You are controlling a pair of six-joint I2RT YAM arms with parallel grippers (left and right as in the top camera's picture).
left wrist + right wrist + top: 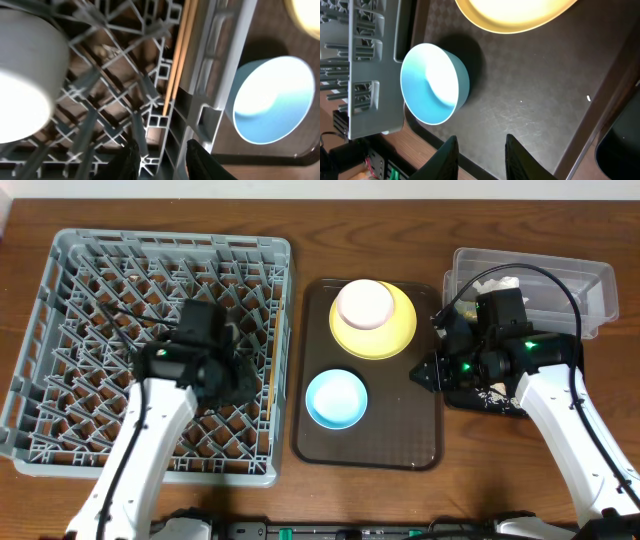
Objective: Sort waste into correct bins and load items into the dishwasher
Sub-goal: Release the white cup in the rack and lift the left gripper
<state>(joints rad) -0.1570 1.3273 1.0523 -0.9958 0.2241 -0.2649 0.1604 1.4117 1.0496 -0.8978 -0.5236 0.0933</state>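
The grey dishwasher rack (90, 270) fills the left of the table. My left gripper (240, 385) hangs over its right part, open, with only lattice between the fingers (162, 160). A white rounded object (20, 85) sits in the rack to its left, mostly hidden overhead by the arm. On the brown tray (400, 420) stand the light-blue bowl (336, 398) and the yellow plate (395, 335) with a white bowl (365, 303) on it. My right gripper (428, 372) hovers open at the tray's right edge, holding nothing (480, 155).
The clear tub (570, 280) stands at the back right with something white inside. The black tray (480, 402) lies under my right arm. Pale wooden sticks (180, 50) lie along the rack's right wall (220, 60). A small white crumb (588, 98) lies on the brown tray.
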